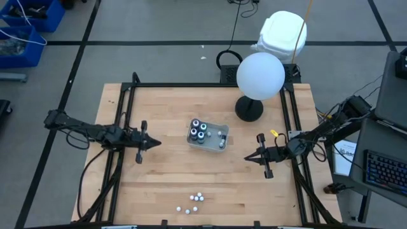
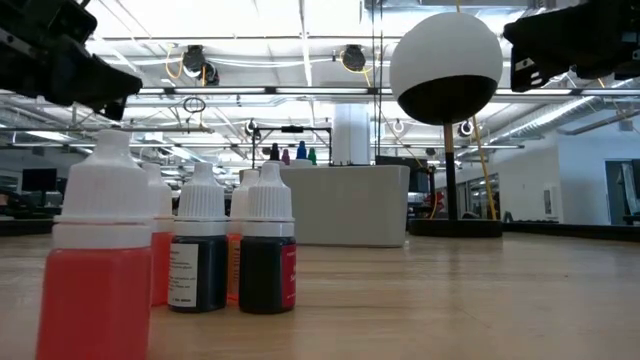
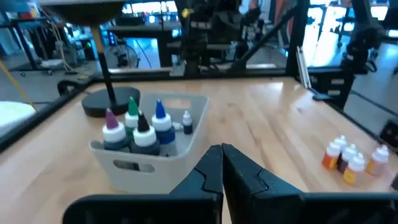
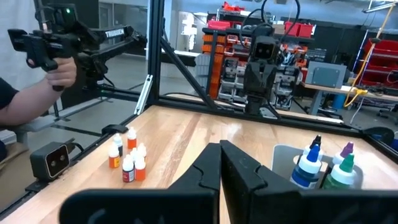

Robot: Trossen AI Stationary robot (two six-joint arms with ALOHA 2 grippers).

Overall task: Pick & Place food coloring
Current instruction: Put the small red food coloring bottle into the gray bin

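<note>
Both hands pinched shut on nothing: left hand (image 1: 154, 142) & right hand (image 1: 249, 158) flank the tray (image 1: 220, 144); open wide, then prob. approach the small dropper bottles (image 1: 196, 200) near the tray's front from above.

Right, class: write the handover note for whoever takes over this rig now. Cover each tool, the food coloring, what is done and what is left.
Left tool: shut, empty, hovering left of the tray.
Right tool: shut, empty, hovering right of the tray.
Four larger bottles stand in the grey tray at table centre.
Small white-capped food coloring bottles stand clustered near the table's front edge; some red or orange, some dark.
Done: apparently a few small bottles placed in the tray; no small bottle is held.
Left: pick up the remaining small bottles and place them, probably in the tray.
</note>
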